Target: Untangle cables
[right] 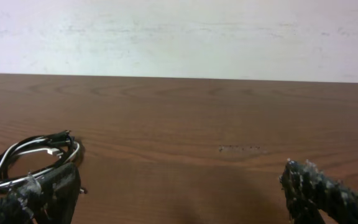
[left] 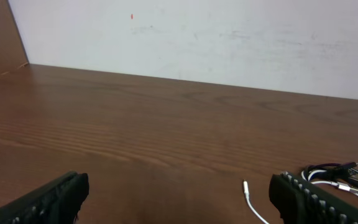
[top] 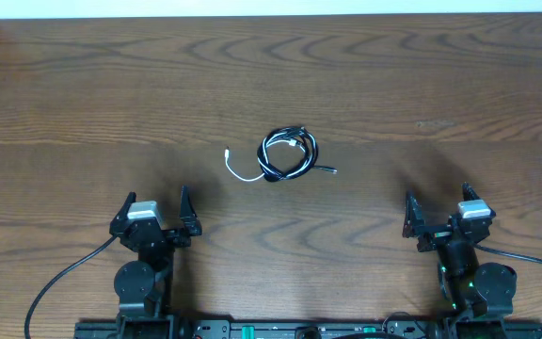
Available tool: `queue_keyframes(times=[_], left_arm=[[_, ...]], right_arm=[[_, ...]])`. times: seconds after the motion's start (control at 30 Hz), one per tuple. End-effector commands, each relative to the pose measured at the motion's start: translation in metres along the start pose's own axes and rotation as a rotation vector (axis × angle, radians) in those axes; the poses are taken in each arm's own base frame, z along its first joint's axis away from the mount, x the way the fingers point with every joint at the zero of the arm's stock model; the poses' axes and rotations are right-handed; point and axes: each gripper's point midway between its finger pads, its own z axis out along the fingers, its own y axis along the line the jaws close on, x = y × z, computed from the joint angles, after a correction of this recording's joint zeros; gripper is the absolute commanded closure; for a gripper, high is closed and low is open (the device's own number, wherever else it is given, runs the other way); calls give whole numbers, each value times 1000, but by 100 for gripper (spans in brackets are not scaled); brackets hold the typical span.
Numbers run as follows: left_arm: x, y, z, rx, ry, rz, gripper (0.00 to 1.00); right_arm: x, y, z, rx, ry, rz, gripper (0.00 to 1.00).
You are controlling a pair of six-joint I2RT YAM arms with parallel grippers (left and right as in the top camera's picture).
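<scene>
- both end effectors sit nearest the lens, at the near edge of the worktop (top: 346,75), one at each side.
- left end effector (top: 155,205) has its jaws spread wide with nothing between them. in its own wrist view bare wood and the tail of the white cord show in the gap.
- right end effector (top: 438,201) is spread just as wide and holds nothing.
- dark ribbed fingers (left: 316,199) fill the bottom corners of both wrist views.
- black cord (top: 310,151) lies in a small coil flat on the worktop near the middle, ahead of both end effectors and well apart from each.
- white cord (top: 236,171) is wound in with that coil (the two cross at its lower left, and how they thread there is too small to tell). its free tail curves out to the left and ends in a small plug.
- a short black end sticks out at the lower right of the coil.
- in the left wrist view the white tail lies just inside the right-hand finger, and the coil is partly hidden behind that finger.
- in the right wrist view the coil lies at the far left, partly behind the left-hand finger.
- a pale wall (left: 229,43) rises past the far edge of the worktop.
</scene>
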Motion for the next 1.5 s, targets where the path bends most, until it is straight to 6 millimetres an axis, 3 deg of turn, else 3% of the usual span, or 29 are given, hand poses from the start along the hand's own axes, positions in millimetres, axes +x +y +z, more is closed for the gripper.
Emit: queue_keyframes(times=[0.0, 0.9, 1.47], left_arm=[[17, 5, 0, -22, 52, 16, 2], [16, 5, 0, -25, 50, 16, 2], [-10, -2, 0, 15, -52, 10, 2]], right_arm=[[1, 1, 0, 0, 1, 13, 1], [1, 0, 0, 1, 2, 13, 1], [1, -1, 0, 10, 1, -22, 1]])
